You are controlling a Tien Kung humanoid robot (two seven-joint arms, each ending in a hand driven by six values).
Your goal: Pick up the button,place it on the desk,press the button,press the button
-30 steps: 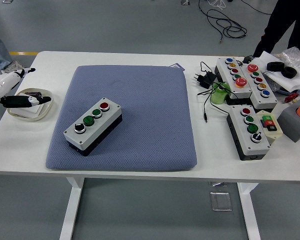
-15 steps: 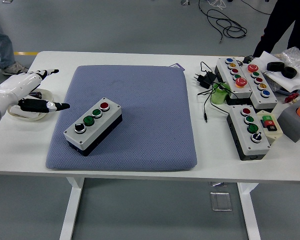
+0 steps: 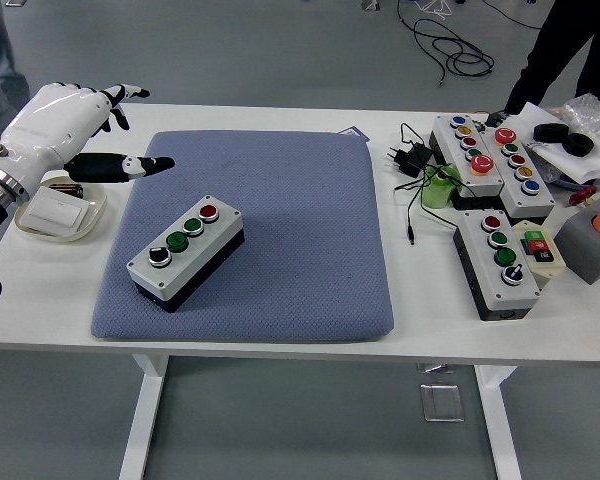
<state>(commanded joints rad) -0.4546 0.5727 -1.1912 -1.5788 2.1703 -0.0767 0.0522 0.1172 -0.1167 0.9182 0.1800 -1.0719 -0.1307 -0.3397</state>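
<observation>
The button box [image 3: 186, 251] sits on the blue pad [image 3: 280, 210], near the pad's left front part. It has a red button [image 3: 209, 212], two green ones and a black knob on top. Nothing is touching it.

The left hand [image 3: 65, 125] is white with black fingertips. It is up in the air over the table's left side, above a small dish [image 3: 28, 221]. Its fingers [image 3: 120, 166] are spread out and it holds nothing. The right hand cannot be seen.

What could go wrong? The box looks wide and smooth. If the hand comes down off to one side, it may only push the box along the soft pad and not get hold of it. The fingers could also bump a button too soon. The dish is right below the arm, so a low swing could knock it.

There are more button boxes [image 3: 500, 262] far off on the right, with wires [image 3: 416, 190] near them. A person [image 3: 570, 45] in dark clothes stands at the far right corner.

A moment ago the hand was lower and close to the picture's left edge, by the dish. Now it is higher and nearer the pad. The box has not moved.
</observation>
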